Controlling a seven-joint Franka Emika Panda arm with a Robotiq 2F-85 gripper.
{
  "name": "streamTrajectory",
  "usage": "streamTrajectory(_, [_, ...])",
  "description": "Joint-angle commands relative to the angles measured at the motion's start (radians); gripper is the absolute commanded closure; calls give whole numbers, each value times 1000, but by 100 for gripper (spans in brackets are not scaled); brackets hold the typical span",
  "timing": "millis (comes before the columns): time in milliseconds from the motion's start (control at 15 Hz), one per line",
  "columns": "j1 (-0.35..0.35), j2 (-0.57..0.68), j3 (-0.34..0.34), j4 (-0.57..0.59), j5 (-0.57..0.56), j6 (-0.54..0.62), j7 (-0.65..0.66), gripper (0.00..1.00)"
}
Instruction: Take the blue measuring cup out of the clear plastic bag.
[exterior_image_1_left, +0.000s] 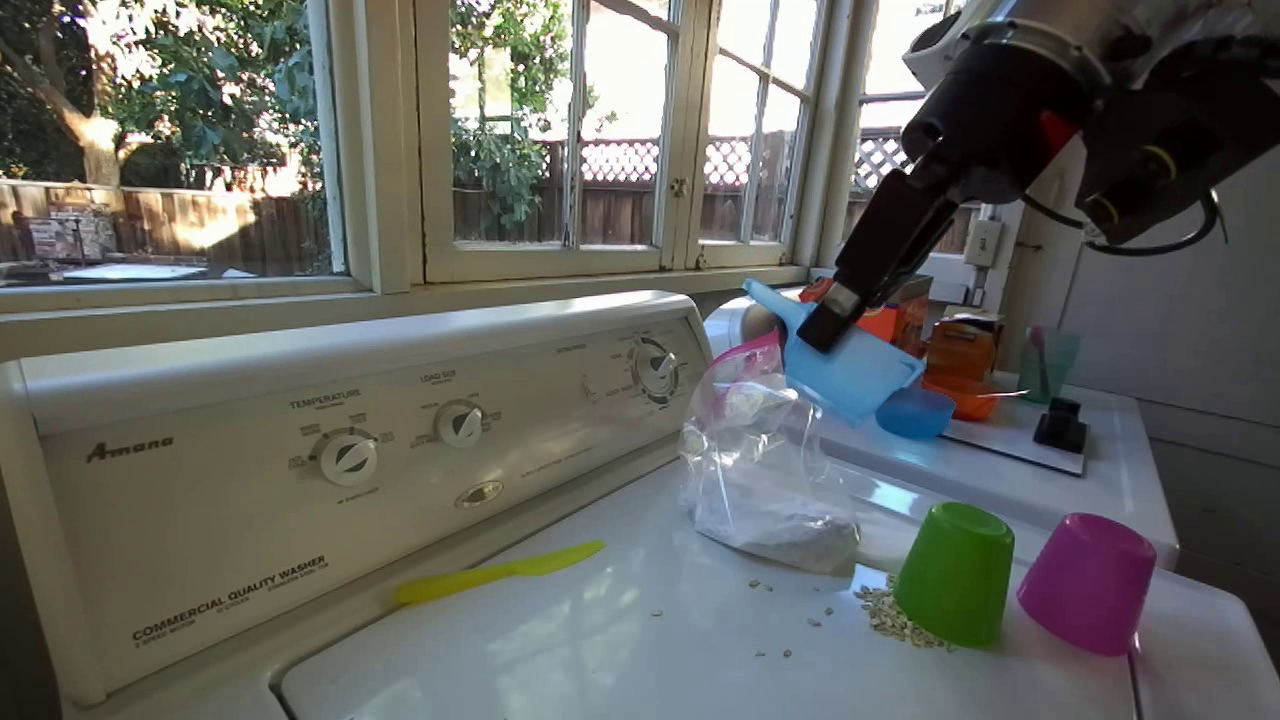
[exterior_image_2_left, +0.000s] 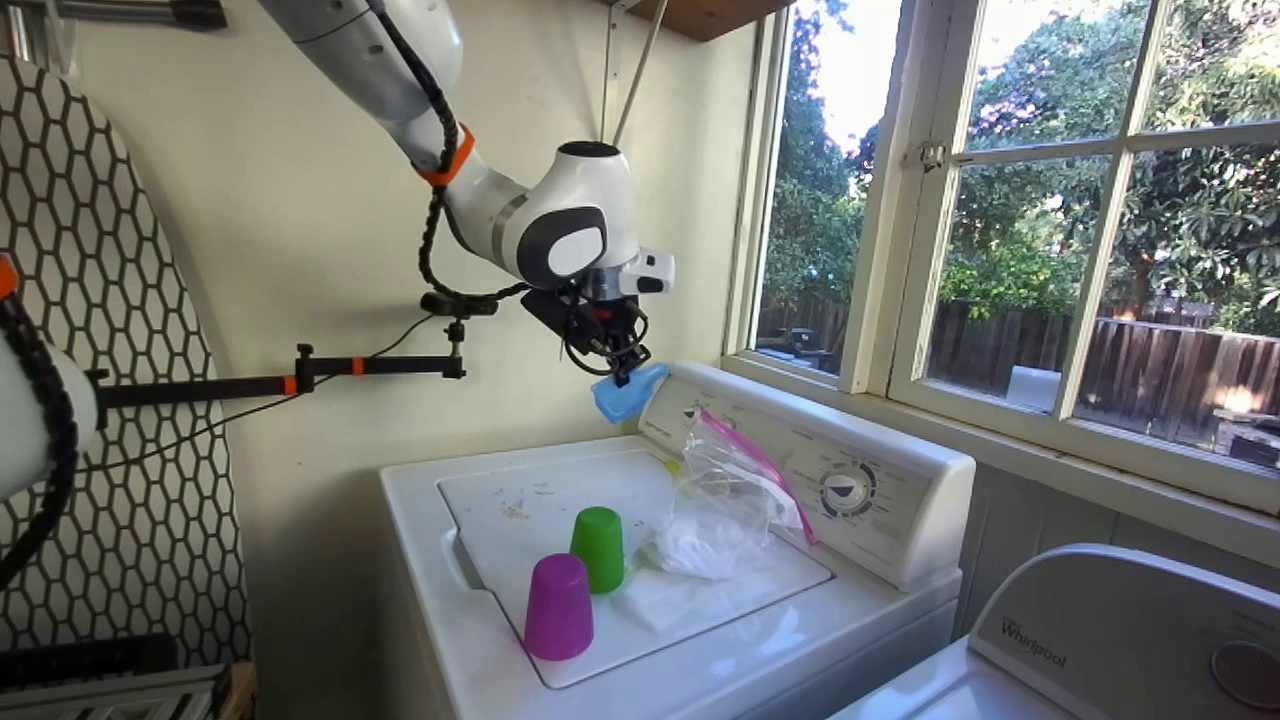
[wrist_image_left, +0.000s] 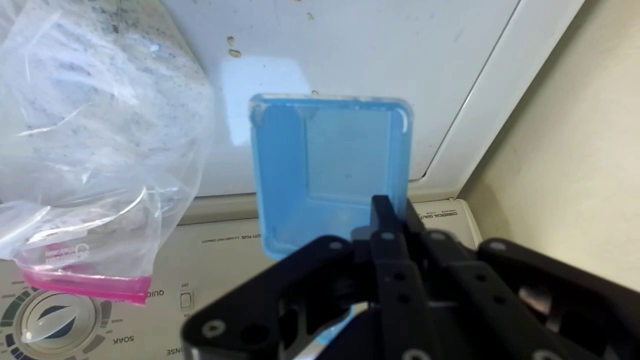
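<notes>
The light blue measuring cup (exterior_image_1_left: 855, 375) has a square body and a handle. It is in the air above the washer lid, outside the bag, and it also shows in an exterior view (exterior_image_2_left: 618, 400). My gripper (exterior_image_1_left: 832, 318) is shut on one side wall of the cup. In the wrist view the fingers (wrist_image_left: 395, 212) pinch the wall of the cup (wrist_image_left: 347, 155), and the cup's inside looks empty. The clear plastic bag (exterior_image_1_left: 765, 480) with a pink zip edge stands slumped on the lid with pale contents. In the wrist view the bag (wrist_image_left: 100, 130) lies left of the cup, apart from it.
An upside-down green cup (exterior_image_1_left: 957, 575) and pink cup (exterior_image_1_left: 1088, 585) stand on the lid near the bag, with spilled flakes (exterior_image_1_left: 895, 612). A yellow knife (exterior_image_1_left: 500, 572) lies by the control panel (exterior_image_1_left: 240, 470). Bowls, including a blue bowl (exterior_image_1_left: 915, 413), sit on the neighbouring machine.
</notes>
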Motion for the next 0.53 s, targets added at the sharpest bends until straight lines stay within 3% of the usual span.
streamTrajectory(0, [7,-27,-11,-6,-31,-16,22,99])
streamTrajectory(67, [14,-41,-16,-5,-59,-37,32,99])
streamTrajectory(133, [172,-79,-174,-1,-36,-55,8,99])
streamTrajectory(267, [265,-99,-271,1,-90,-91,44,99])
streamTrajectory(333, [191,-82,-193,10,-188,-112,104,99])
streamTrajectory(467, [227,-77,-211,33,-278,-158,141,99])
